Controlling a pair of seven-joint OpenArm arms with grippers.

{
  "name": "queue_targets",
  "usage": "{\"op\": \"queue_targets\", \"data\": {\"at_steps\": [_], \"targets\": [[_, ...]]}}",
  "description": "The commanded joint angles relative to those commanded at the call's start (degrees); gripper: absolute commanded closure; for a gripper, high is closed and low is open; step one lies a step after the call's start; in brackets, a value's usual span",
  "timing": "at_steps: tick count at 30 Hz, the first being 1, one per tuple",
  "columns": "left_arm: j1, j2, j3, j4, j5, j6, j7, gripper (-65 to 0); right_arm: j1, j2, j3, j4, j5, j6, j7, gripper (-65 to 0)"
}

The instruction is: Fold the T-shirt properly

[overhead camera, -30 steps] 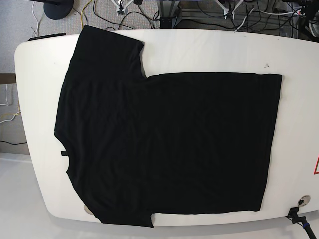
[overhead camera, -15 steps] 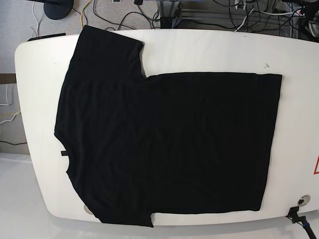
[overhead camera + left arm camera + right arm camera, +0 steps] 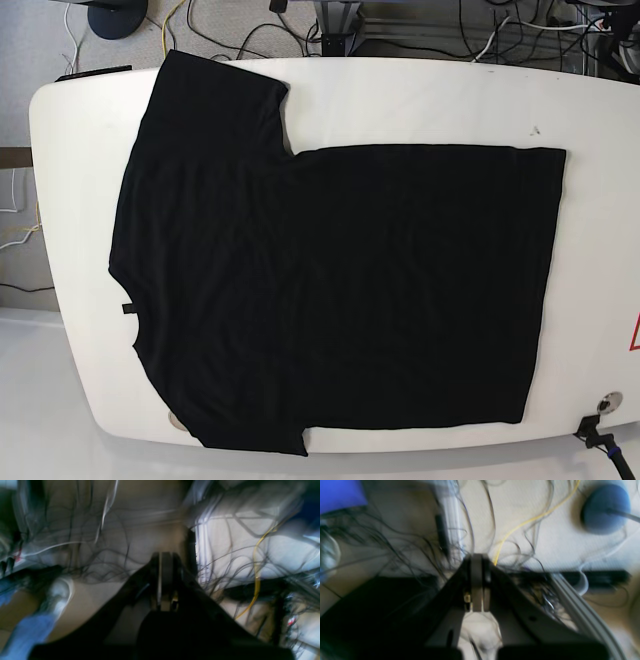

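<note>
T-shirt (image 3: 340, 290) lies flat lengthwise across the counter (image 3: 420, 100), both hands (image 3: 165, 580) (image 3: 477, 582) clenched empty, off over cables.

A black T-shirt (image 3: 340, 290) lies spread flat on a white table (image 3: 420, 100), collar toward 9 o'clock, hem toward 3 o'clock, 1 sleeve reaching 11 o'clock; cables (image 3: 250, 25) trail across the floor at 12 o'clock.

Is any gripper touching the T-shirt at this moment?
Apart. In the base view the T-shirt lies flat on the table with no arm above it; the wrist views show both grippers shut over floor cables.
</note>
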Motion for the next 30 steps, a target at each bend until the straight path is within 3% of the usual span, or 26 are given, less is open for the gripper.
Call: {"op": "queue_targets", "data": {"at_steps": [6,10,14,18,21,23,24,30], "targets": [[10.19,-2.94,-0.7,16.54,-9.72,-3.42,1.86,0.0,-13.76,0.16,2.79,21.73,1.88,0.04,-0.22,0.0],[14.43,-3.88,-3.33,27.83,-10.91,-4.21,4.39,0.0,-18.12,0.21,6.96,31.22,2.05,0.1,-0.84,0.0],[14.67,-4.67,-5.93,36.72,-10.62,-5.5,6.84,0.0,-18.19,0.18,12.07,37.71,2.19,-0.01,-2.93,0.0],[12.56,-5.72,-6.2,43.17,-10.69,-6.44,6.85,-2.8,-15.49,0.09,15.94,42.36,1.89,-1.45,-5.34,0.0],[8.95,-5.9,-6.11,46.35,-10.81,-6.55,3.93,-10.4,-11.83,0.2,16.89,44.17,2.34,-3.05,-6.4,0.0],[6.45,-6.01,-6.46,48.5,-10.54,-6.59,3.72,-14.3,-9.59,0.16,17.81,45.74,3.44,-3.12,-6.83,0.0],[10.3,-5.59,-6.68,46.54,-11.02,-6.69,4.58,-7.3,-12.7,0.46,17.43,45.45,2.36,-2.59,-5.95,0.0],[9.23,-4.67,-12.56,55.47,-10.89,-6.76,6.39,-7.7,-11.53,4.21,19.45,59.5,2.59,-2.26,-6.41,0.0]]}}
